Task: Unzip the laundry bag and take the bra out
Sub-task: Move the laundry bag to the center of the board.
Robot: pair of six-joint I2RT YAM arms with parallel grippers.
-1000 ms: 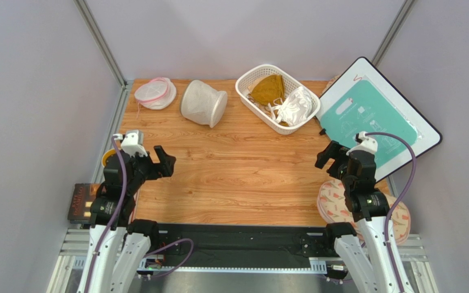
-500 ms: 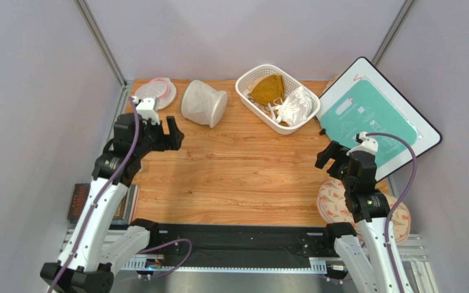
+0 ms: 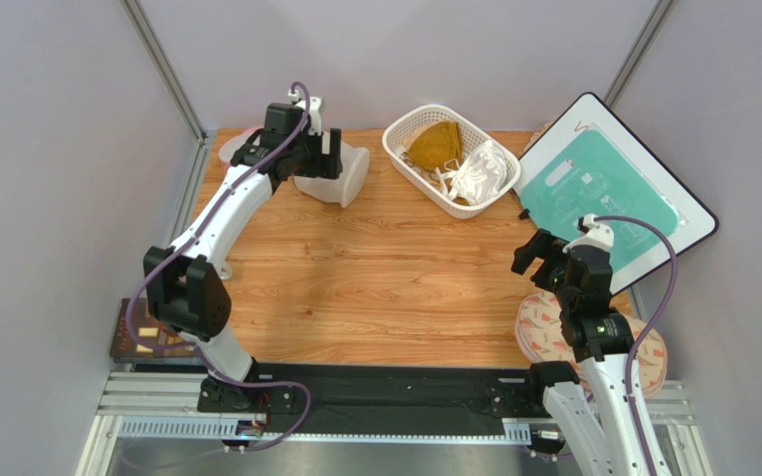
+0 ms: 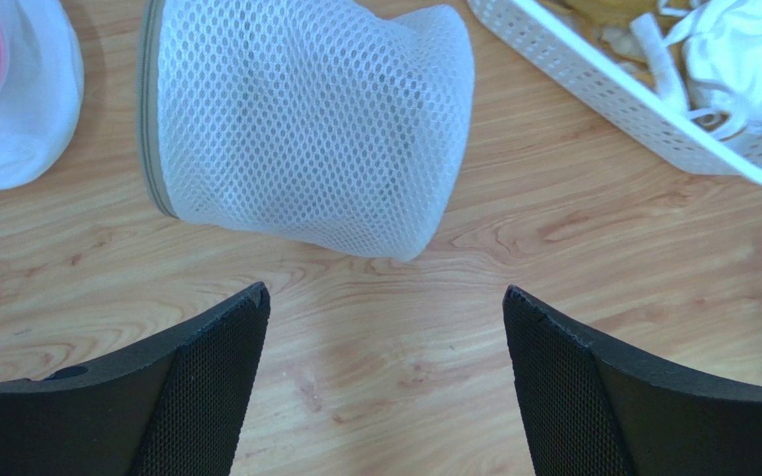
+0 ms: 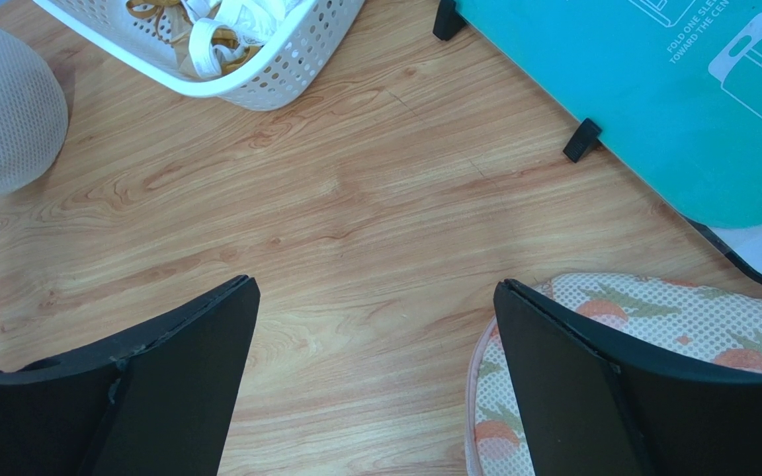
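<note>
top view: the left gripper hovers with jaws spread and empty over the laundry bag. the bag lies on its side near the far edge of the table, just left of the white basket. the middle of the wood is bare. the right gripper hangs released near the right edge.

left wrist: the bag's grey-rimmed end faces a pink-rimmed pouch. bare wood separates bag and fingers. the bra cannot be made out through the mesh.

right wrist: open wood lies between the spread fingers, and a patterned mat sits beside the right one.
</note>
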